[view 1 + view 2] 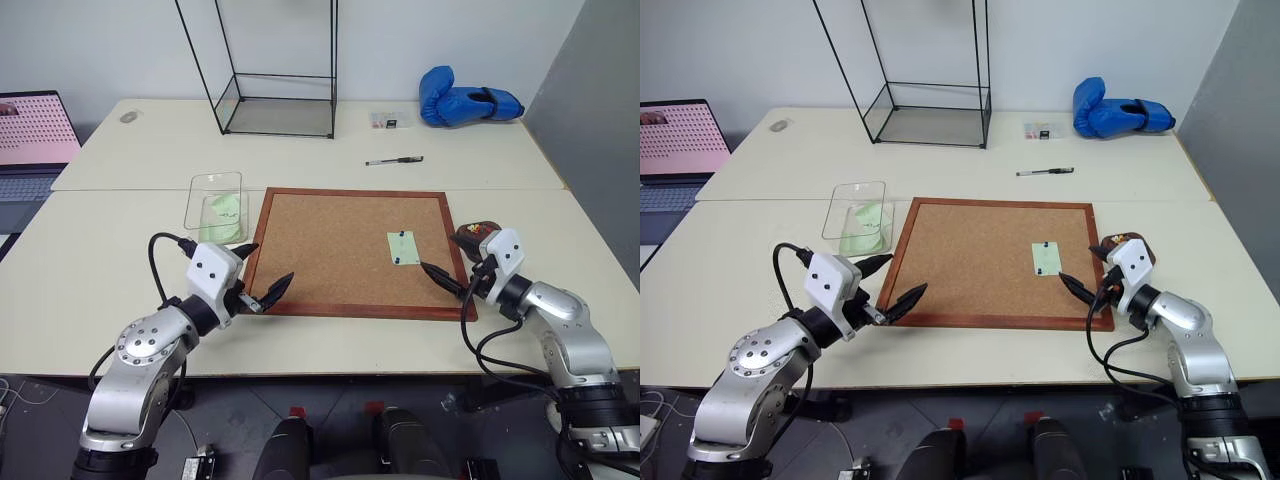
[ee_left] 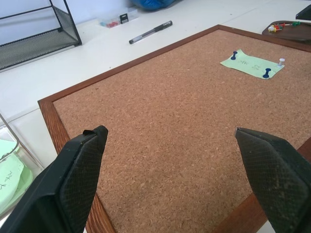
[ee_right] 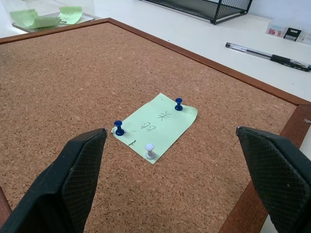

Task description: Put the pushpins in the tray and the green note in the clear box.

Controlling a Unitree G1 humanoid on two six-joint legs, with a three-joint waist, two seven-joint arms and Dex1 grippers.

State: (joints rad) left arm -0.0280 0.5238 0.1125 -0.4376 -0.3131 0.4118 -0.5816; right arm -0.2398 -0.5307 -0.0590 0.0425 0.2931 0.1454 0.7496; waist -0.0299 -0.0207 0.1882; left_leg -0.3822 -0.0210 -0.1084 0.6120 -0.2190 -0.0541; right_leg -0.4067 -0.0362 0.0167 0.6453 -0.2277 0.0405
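Head views: a pale table (image 1: pixel 120 260) against a white wall carries a cork board (image 1: pixel 340 250). The green note (image 1: pixel 402 247) sits pinned near the board's right edge; the tray (image 1: pixel 1124 243) lies just off that edge, the clear box (image 1: pixel 215 205) off the left edge, already holding green slips. The left gripper (image 1: pixel 262 275) hovers wide at the board's near-left corner, empty.

Left wrist view: a pen (image 2: pixel 150 32) lies beyond the board.

Right wrist view: the right gripper (image 3: pixel 182 182), spread wide and empty, faces the note. Two blue pushpins (image 3: pixel 118 127) and one white pin (image 3: pixel 149 150) hold it. Judgement: pull each pin straight out, one at a time. Handwriting on the note is not legible.
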